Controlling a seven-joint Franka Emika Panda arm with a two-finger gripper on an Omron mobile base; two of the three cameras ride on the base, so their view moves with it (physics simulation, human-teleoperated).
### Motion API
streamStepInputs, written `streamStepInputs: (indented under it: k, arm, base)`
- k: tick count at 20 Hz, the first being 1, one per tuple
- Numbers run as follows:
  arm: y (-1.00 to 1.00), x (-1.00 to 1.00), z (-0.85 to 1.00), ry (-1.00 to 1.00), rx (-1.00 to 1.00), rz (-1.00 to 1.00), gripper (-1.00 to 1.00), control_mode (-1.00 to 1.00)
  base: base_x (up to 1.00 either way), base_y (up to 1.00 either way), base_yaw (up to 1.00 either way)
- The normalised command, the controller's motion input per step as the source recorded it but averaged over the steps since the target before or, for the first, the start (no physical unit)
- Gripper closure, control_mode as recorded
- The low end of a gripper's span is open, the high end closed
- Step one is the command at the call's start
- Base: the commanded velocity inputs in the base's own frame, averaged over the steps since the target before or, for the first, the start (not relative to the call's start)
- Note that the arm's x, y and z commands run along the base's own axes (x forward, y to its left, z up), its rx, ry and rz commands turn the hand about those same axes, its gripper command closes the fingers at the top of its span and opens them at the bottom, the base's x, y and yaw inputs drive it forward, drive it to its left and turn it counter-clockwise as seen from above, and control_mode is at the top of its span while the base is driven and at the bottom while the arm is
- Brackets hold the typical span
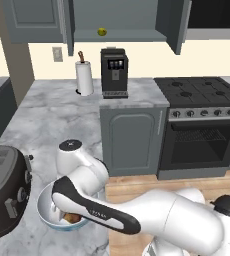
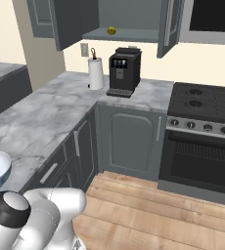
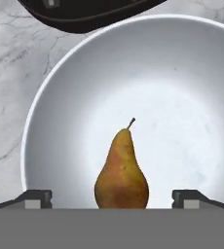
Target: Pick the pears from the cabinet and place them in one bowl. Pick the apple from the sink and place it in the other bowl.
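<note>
Pears: one brownish-red pear (image 3: pixel 121 172) in bowl (image 3: pixel 60 92), one yellow-green pear (image 1: pixel 102 32) in cabinet (image 1: pixel 122 17).

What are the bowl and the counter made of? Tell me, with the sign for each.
Bowl: looks like glazed ceramic, possibly plastic; smooth white inside with a soft sheen and a thin bright rim. Counter: looks like polished marble or a lookalike; pale grey with darker veins.

place: home kitchen, rendered
proof: marble counter (image 1: pixel 52 115), stove (image 1: pixel 199 90) with oven (image 1: pixel 199 145), coffee machine (image 1: pixel 114 72), paper towel roll (image 1: pixel 84 77), grey cabinet (image 1: pixel 117 20), toaster (image 1: pixel 4 190)
</note>
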Motion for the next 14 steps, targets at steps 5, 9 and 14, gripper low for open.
streamStepInputs:
  k: [5, 9, 14]
  arm:
    - [-0.13, -0.07, 0.41, 0.0, 0.0, -0.01, -1.0, -1.0]
    - [-0.18, -0.07, 0.43, 0.0, 0.0, -0.02, -1.0, -1.0]
    - [-0.23, -0.07, 0.43, -0.01, 0.0, -0.03, -1.0, -1.0]
  base:
    - [0.0, 0.0, 0.0]
    - [0.0, 0.0, 0.0]
    - [0.0, 0.0, 0.0]
